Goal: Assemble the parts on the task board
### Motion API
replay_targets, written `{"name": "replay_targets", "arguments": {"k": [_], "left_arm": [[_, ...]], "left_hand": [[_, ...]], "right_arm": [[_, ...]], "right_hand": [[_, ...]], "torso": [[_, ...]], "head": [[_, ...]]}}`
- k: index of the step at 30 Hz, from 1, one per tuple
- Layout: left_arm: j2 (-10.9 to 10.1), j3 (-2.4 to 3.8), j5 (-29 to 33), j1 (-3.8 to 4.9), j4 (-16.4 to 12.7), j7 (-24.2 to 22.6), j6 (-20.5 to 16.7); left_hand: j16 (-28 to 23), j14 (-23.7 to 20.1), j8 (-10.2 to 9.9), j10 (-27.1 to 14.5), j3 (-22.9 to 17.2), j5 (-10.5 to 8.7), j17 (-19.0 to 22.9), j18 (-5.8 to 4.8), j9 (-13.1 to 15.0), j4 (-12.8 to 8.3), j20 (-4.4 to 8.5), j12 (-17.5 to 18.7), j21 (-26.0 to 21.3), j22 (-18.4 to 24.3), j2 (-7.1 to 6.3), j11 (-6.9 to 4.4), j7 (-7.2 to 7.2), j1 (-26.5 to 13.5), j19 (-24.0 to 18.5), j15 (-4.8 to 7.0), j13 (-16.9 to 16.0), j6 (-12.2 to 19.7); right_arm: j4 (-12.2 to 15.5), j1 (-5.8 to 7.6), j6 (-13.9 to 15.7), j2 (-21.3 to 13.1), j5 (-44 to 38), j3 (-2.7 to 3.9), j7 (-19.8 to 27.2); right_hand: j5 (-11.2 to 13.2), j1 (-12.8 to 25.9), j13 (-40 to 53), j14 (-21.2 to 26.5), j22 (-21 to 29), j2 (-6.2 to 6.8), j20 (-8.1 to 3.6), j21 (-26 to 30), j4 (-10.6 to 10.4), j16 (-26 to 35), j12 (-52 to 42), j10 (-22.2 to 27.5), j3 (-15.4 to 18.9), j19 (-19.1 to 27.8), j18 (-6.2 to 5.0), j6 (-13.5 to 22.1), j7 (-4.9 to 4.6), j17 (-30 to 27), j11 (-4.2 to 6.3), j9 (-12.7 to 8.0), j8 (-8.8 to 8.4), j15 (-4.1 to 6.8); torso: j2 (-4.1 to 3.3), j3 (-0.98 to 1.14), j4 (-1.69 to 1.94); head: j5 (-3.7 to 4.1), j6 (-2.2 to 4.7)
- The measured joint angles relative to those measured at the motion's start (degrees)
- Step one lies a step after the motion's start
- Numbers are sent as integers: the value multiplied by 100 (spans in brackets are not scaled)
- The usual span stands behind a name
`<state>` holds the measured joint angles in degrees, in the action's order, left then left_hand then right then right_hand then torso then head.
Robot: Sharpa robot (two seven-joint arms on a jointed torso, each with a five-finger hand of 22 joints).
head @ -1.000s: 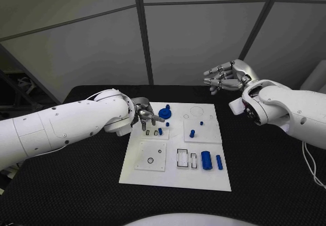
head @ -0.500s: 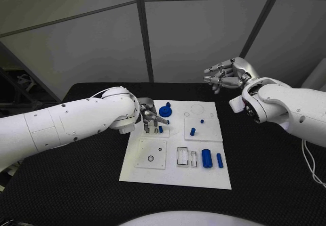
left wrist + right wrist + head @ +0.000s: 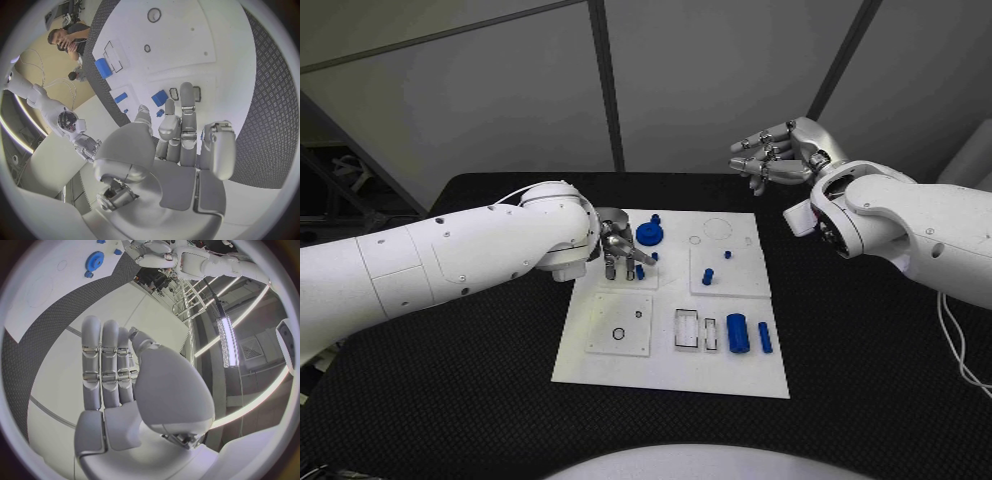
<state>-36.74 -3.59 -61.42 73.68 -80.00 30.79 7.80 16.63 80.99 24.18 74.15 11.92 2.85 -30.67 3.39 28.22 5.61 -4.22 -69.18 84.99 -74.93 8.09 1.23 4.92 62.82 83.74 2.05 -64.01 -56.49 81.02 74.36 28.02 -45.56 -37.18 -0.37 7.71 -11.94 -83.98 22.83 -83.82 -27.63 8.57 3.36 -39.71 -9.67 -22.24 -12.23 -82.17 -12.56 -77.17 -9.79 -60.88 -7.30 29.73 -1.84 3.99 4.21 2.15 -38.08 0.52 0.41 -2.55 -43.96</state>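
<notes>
The left hand [image 3: 617, 248] hangs over the task board [image 3: 672, 375] on the tabletop, fingers [image 3: 186, 107] extended with nothing between them — seemingly reaching for the small blue part [image 3: 159, 97] just beyond their tips. Next it needs a precise pinch. The right hand [image 3: 776, 155] idles aloft, loosely open. One gear [image 3: 651, 238], two cylinders [image 3: 737, 334] — other pegs too small to count.

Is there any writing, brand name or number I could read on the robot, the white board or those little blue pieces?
None: no readable text on the task board, the blue parts, the left hand or the right hand.
</notes>
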Motion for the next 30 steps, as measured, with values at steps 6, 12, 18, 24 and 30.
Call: {"name": "replay_targets", "arguments": {"k": [6, 12, 18, 24, 30], "left_arm": [[24, -1, -6, 0, 14, 5, 78], [42, -2, -10, 0, 45, 8, 138], [71, -3, -12, 0, 71, 10, 184], [106, -7, -14, 0, 103, 12, 226], [133, -10, -15, 0, 138, 14, 255]], "left_hand": [[-27, 0, 30, 0, -39, 0, -25, 1, 63, -39, 0, 0, 0, 0, 19, 0, 0, 71, 0, 0, 0, 0], [-32, 0, 47, 21, -89, 0, -45, 0, 135, -89, 0, 0, 0, 1, 44, -21, -21, 142, 0, 0, 0, 20], [-67, 0, 81, 21, -141, 0, -73, 1, 221, -175, 0, 1, 0, 1, 23, -20, -21, 222, 0, 0, -10, 61], [-89, 40, 95, 21, -236, 0, -97, 0, 294, -270, 0, 1, 0, 1, 47, -21, -21, 322, -1, 0, -10, 102], [-88, 40, 118, 20, -308, 0, -116, 1, 348, -342, 0, 1, 0, 1, 74, -20, -21, 409, -1, 0, -9, 102]], "right_arm": [[-6, 0, 3, 10, -12, -1, -12], [-10, 0, 3, 17, -16, -1, -21], [-16, 0, 3, 21, -18, -2, -26], [-18, -1, 2, 27, -20, -2, -31], [-19, -1, 0, 27, -21, -2, -38]], "right_hand": [[0, 0, 71, 20, -24, 0, 22, -37, -13, 0, -21, 41, 13, 22, 0, 36, -5, 63, 0, 0, 0, -20], [0, 0, 99, 40, -32, 0, 28, -39, -13, -22, -21, 60, 13, 73, 0, 36, -5, 87, -20, 0, 0, 0], [0, -1, 150, 61, -55, 0, 28, -61, -13, -21, -20, 81, 13, 73, 0, 56, -25, 132, 1, 0, 0, -20], [0, 23, 180, 61, -64, -23, 30, -61, -31, -21, -42, 102, 30, 111, 0, 56, -25, 158, -20, 0, 0, -20], [0, 23, 201, 61, -64, -23, 30, -61, -31, -21, -41, 101, 30, 111, 0, 75, -7, 174, -20, 1, 0, -20]], "torso": [[-3, -1, 1], [-6, -1, 1], [-9, -1, 2], [-11, -1, 2], [-13, -1, 1]], "head": [[0, -21], [0, -35], [9, -49], [12, -65], [18, -78]]}}
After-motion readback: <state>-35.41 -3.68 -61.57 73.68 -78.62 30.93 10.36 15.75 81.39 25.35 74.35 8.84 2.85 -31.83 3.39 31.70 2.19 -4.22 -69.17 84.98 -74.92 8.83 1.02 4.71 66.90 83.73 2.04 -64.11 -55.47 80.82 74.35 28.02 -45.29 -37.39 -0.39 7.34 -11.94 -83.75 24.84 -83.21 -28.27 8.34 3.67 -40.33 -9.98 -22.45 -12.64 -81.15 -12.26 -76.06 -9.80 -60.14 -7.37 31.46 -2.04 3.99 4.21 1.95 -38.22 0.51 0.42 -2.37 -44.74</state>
